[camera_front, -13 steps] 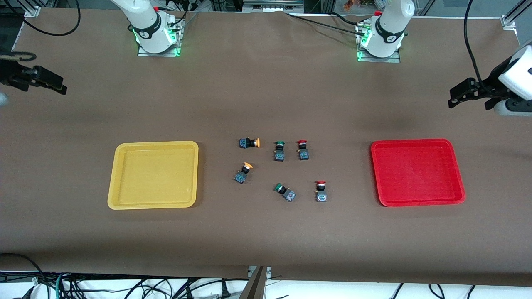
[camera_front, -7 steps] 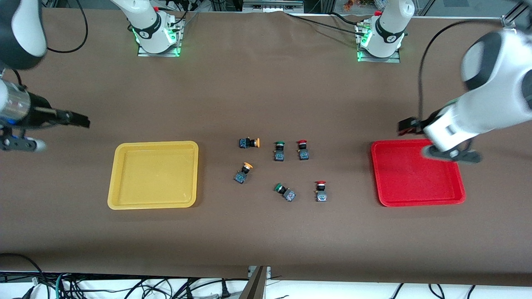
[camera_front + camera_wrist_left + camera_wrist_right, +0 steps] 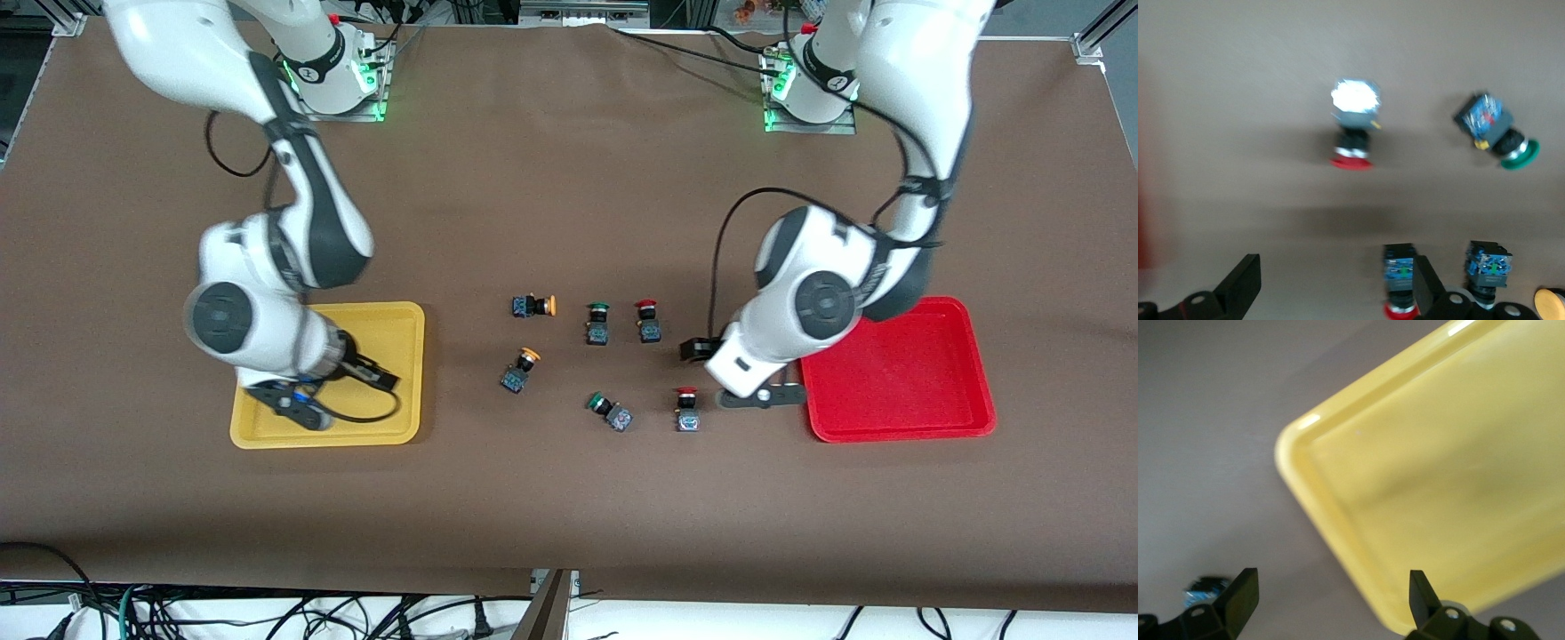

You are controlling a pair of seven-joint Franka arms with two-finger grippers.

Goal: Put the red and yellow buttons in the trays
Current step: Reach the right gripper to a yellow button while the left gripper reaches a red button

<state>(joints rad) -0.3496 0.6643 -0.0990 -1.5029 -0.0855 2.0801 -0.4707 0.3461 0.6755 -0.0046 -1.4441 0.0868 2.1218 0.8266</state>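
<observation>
on the worktop [image 3: 569, 498] the six buttons lie between the yellow tray [image 3: 267, 436], under the right gripper [image 3: 1328, 603], jaws spread, and the red tray [image 3: 898, 431], with the left gripper [image 3: 1335, 290], jaws spread and empty, over the nearer red button [image 3: 685, 411] beside a green-capped one [image 3: 610, 411].

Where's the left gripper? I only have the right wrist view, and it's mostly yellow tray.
Observer: The left gripper is open, over the table between the red tray and the nearer red button.
Operator: Anything in the trays yet?
Observer: No button shows in the red tray or the yellow tray. The farther red button and both yellow buttons lie on the table between the trays.
Operator: Greens in the way?
Observer: One green button lies beside the nearer red button, toward the right arm's end, apart from it.
</observation>
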